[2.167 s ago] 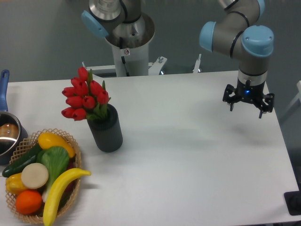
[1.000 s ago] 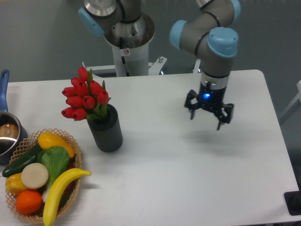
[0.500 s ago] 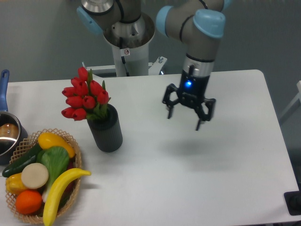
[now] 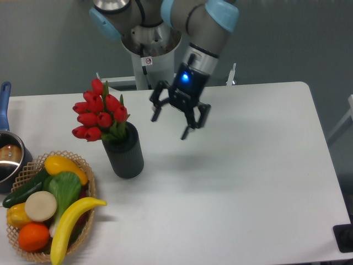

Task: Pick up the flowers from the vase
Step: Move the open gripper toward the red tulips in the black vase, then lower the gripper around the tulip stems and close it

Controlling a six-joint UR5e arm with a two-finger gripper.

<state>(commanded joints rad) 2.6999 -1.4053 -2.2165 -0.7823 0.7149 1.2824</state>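
Jaws spread, empty, flowers point(image 4: 99, 117) hiding vase point(image 4: 126, 154) mouth, probably

Flowers point(image 4: 100, 116): red tulip buds with green leaves, bunched and leaning toward the table's left edge, stems seated in the vase point(image 4: 126, 154). Vase: matte black ribbed cylinder, upright on the table's left half.

Your work surface: one white table point(image 4: 248, 187), rounded corners, matte top. Standing on it you have a black ribbed vase point(image 4: 125, 153), upright, left of centre. Just beside it, at the front left corner, you have a wicker basket point(image 4: 83, 165). At the left edge you have a steel pot point(image 4: 10, 160), partly out of view, blue handle pointing back.
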